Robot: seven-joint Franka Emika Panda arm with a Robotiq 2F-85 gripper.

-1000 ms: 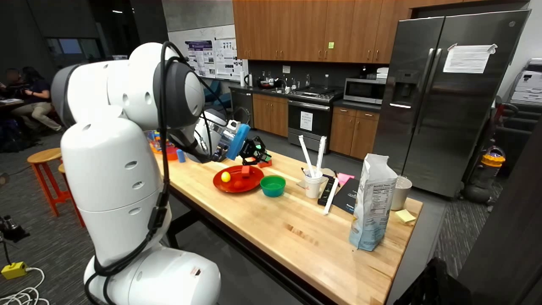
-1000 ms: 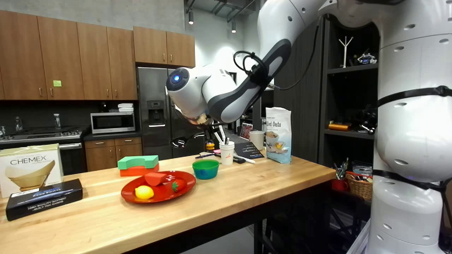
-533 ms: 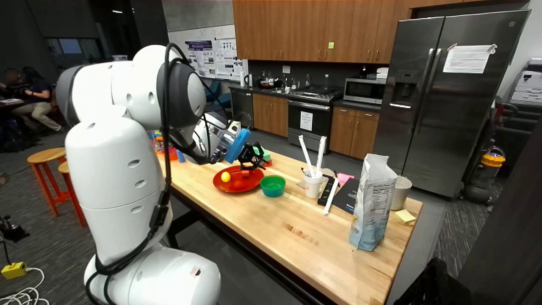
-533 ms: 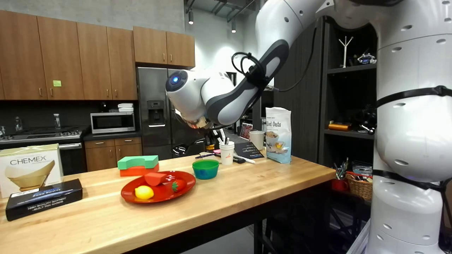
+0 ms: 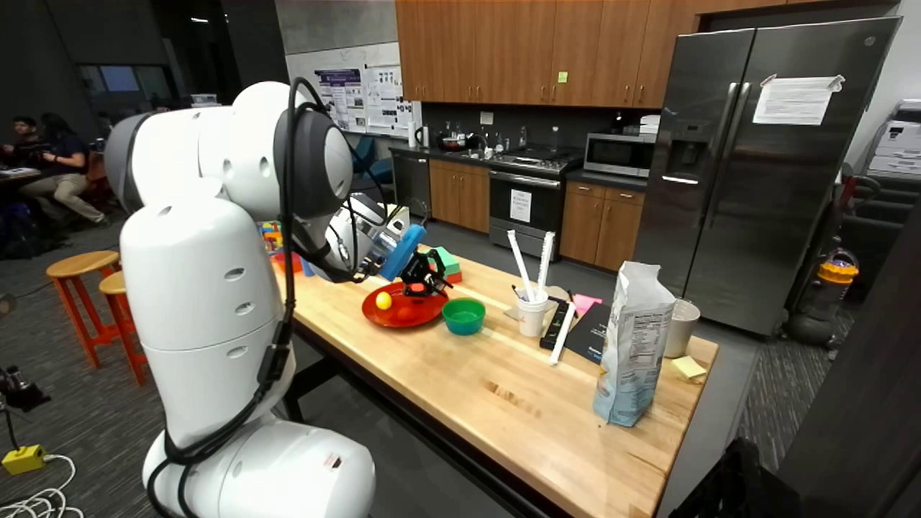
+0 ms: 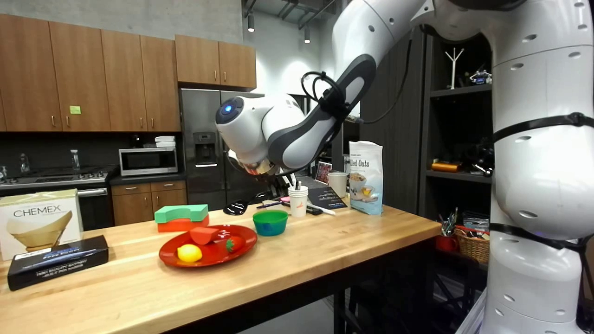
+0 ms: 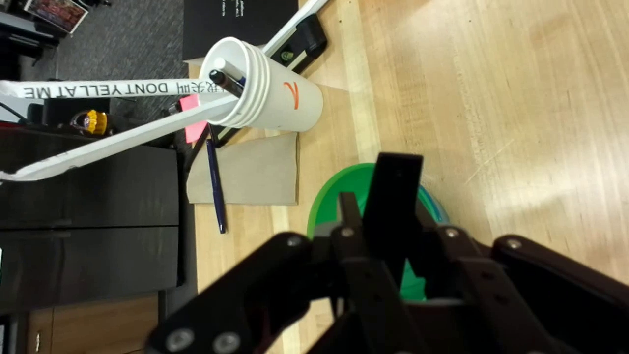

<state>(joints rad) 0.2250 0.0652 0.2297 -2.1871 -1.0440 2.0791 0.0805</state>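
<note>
A lemon (image 6: 189, 253), a strawberry (image 6: 235, 244) and a block (image 6: 204, 235) are placed on the plate (image 6: 212, 258), behind which an arch block (image 6: 181, 212) is stacked on a lower block (image 6: 175, 226). In both exterior views, the bowl (image 5: 463, 316) is seen right of the plate, the paper cups (image 6: 298, 204), with straws (image 7: 103, 89) in them, farther right, and the oats bag (image 6: 366, 178) farther right still. In an exterior view, the Chemex box (image 6: 41, 220) is set left of the plate, behind a flat box (image 6: 58, 262); a slotted utensil (image 6: 235, 208), held in the gripper (image 7: 388, 216), is seen above and left of the bowl.
</note>
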